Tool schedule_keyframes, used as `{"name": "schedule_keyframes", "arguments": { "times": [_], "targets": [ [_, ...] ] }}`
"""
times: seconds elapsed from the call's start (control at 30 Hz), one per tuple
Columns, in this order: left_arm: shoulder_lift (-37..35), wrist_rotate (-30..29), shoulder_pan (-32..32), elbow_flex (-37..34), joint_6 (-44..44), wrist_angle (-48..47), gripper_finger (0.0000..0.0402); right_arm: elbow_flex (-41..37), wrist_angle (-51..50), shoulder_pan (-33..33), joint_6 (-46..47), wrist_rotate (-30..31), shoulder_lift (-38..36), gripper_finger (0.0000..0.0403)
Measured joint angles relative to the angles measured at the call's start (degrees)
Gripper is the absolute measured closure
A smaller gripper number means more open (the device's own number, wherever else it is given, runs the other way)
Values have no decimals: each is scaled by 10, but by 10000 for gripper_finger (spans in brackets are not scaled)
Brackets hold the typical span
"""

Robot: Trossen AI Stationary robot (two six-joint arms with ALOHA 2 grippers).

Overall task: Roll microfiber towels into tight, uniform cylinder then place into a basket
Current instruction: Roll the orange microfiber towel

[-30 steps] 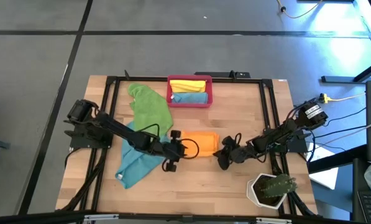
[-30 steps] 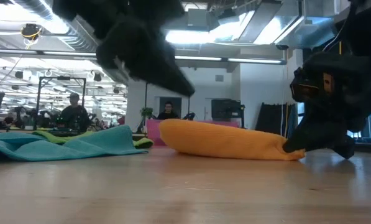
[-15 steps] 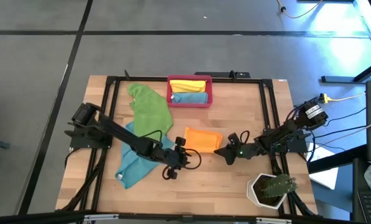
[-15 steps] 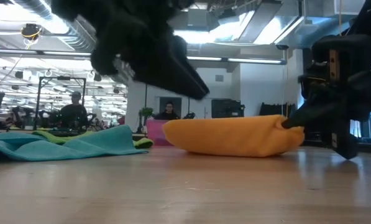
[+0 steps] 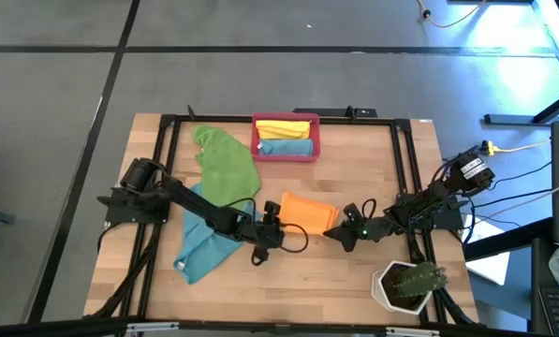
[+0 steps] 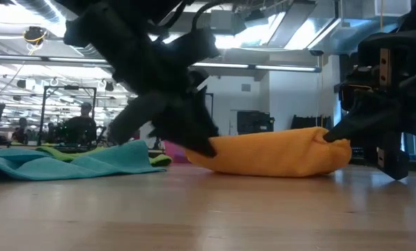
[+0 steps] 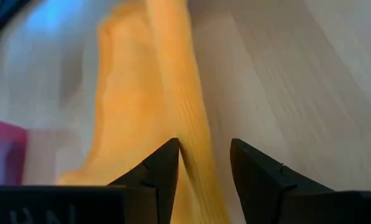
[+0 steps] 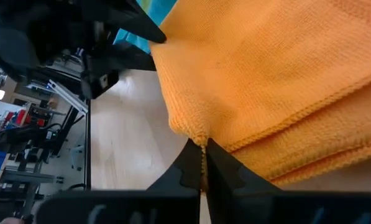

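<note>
While pinching the orange towel (image 8: 278,81), right claw (image 8: 202,163) shut tight.

Soft, finely ribbed knit cloth on the orange towel (image 8: 278,81), matt. Pale wooden desk (image 5: 354,281) with smooth, faintly shiny boards. Matt dark plastic fingers (image 7: 260,177).

Grey floor (image 5: 54,75) — bright ceiling lights (image 6: 263,28)

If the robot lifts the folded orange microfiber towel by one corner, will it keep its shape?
Probably not. The folded orange microfiber towel looks soft and bulges loosely, so it would likely droop and unfold. The right gripper pinches only its edge, so the layers may sag apart.
</note>
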Motion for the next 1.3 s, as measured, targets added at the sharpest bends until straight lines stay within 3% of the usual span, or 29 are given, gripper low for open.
{"name": "schedule_keyframes", "arguments": {
  "times": [0.17, 0.53, 0.73, 0.8, 0.87, 1.3],
  "targets": [
    [0, -4, -2, 0, -24, -51, 266, 0, 0, 0, -5, -2, 0, 397],
    [2, -11, 15, 0, -30, -60, 270, 0, -1, 0, -14, -7, 0, 397],
    [2, 3, 2, 0, -30, -61, 341, -1, -7, 0, -131, -43, 2, 379],
    [1, 27, 0, 0, -30, -60, 379, -1, -4, 0, -165, -43, 2, 369],
    [-1, 56, 0, 0, -36, -61, 393, -1, -4, 0, -190, -43, 2, 363],
    [-32, 241, 22, 43, -164, -104, 401, 0, 33, 0, -337, -41, 1, 307]
  ]
}}
